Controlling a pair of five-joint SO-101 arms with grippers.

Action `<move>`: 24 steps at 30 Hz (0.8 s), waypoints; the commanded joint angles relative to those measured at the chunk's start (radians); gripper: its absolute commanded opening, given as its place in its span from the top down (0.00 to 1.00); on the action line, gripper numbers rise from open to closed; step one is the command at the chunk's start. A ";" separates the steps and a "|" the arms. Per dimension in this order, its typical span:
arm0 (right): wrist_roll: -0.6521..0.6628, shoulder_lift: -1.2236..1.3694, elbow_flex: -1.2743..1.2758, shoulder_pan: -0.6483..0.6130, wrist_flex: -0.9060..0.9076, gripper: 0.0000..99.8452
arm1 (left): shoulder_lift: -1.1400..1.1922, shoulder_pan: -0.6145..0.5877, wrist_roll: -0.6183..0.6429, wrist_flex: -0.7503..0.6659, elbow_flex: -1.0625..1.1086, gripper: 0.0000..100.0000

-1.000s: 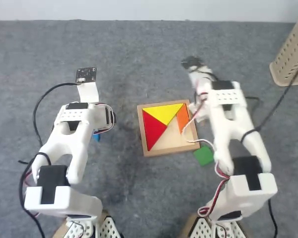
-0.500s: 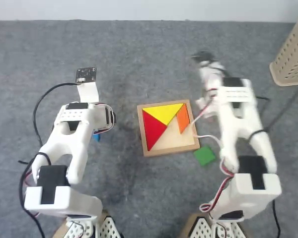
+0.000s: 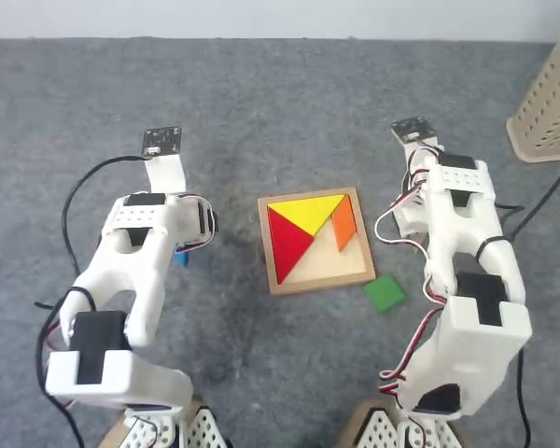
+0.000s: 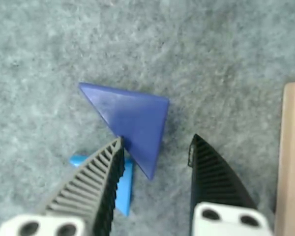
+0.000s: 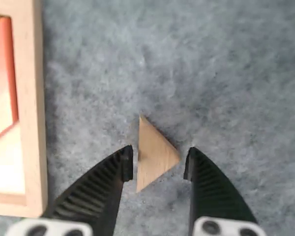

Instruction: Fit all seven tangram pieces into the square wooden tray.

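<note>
The square wooden tray lies between the arms and holds a red triangle, a yellow triangle and an orange parallelogram. A green square lies on the carpet off its near right corner. My left gripper is open low over a dark blue triangle, one finger on each side of its corner. A light blue piece pokes out beneath one finger. My right gripper is open around a small plain wooden triangle, just right of the tray rim.
Grey carpet covers the table. A beige perforated stand sits at the far right edge. The left arm is left of the tray, the right arm right of it, with cables trailing from both.
The right arm has swung rightward, off the tray's right edge and out over the carpet beside it. The left arm has stayed still.
</note>
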 commanded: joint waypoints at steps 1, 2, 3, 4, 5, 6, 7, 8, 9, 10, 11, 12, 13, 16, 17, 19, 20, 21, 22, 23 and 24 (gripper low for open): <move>-0.017 -0.096 -0.040 0.035 -0.007 0.83 | -0.052 0.002 -0.017 -0.015 -0.004 0.79; -0.017 -0.111 -0.040 0.042 -0.007 0.83 | -0.052 0.002 -0.017 -0.015 -0.004 0.79; -0.017 -0.120 -0.040 0.053 -0.008 0.83 | -0.052 0.003 -0.017 -0.015 -0.004 0.79; -0.017 -0.122 -0.040 0.059 -0.008 0.83 | -0.052 0.003 -0.017 -0.015 -0.004 0.79; -0.017 -0.114 -0.040 0.064 -0.010 0.83 | -0.052 0.003 -0.017 -0.015 -0.004 0.79; -0.017 -0.099 -0.041 0.067 -0.015 0.83 | -0.052 0.005 -0.017 -0.015 -0.004 0.79; -0.017 -0.077 -0.044 0.070 -0.019 0.83 | -0.052 0.005 -0.017 -0.015 -0.004 0.79; -0.017 -0.054 -0.049 0.071 -0.019 0.83 | -0.052 0.003 -0.017 -0.015 -0.004 0.79; -0.015 -0.030 -0.058 0.071 -0.024 0.83 | -0.052 0.002 -0.017 -0.015 -0.004 0.79; -0.015 -0.002 -0.074 0.071 -0.024 0.83 | -0.052 0.002 -0.017 -0.015 -0.004 0.79; -0.015 0.022 -0.087 0.070 -0.024 0.83 | -0.052 0.002 -0.017 -0.015 -0.004 0.79; -0.015 0.045 -0.103 0.068 -0.021 0.83 | -0.052 0.002 -0.017 -0.015 -0.004 0.79; -0.014 0.064 -0.112 0.067 -0.016 0.83 | -0.052 0.002 -0.017 -0.015 -0.004 0.79; -0.009 0.087 -0.112 0.053 -0.016 0.83 | -0.052 0.002 -0.017 -0.015 -0.004 0.79; -0.009 0.088 -0.109 0.044 -0.015 0.83 | -0.052 0.003 -0.017 -0.015 -0.005 0.79; -0.008 0.085 -0.089 0.024 -0.015 0.83 | -0.052 0.005 -0.017 -0.015 -0.007 0.79; -0.006 0.085 -0.083 0.012 -0.015 0.83 | -0.052 0.005 -0.017 -0.015 -0.007 0.79; -0.006 0.085 -0.078 0.001 -0.015 0.83 | -0.052 0.005 -0.017 -0.015 -0.007 0.79; -0.006 0.085 -0.072 -0.008 -0.010 0.83 | -0.052 0.003 -0.017 -0.015 -0.007 0.79; -0.006 0.085 -0.069 -0.015 -0.001 0.83 | -0.052 0.003 -0.017 -0.015 -0.007 0.79; -0.006 0.082 -0.068 -0.021 0.008 0.83 | -0.052 0.003 -0.017 -0.015 -0.007 0.79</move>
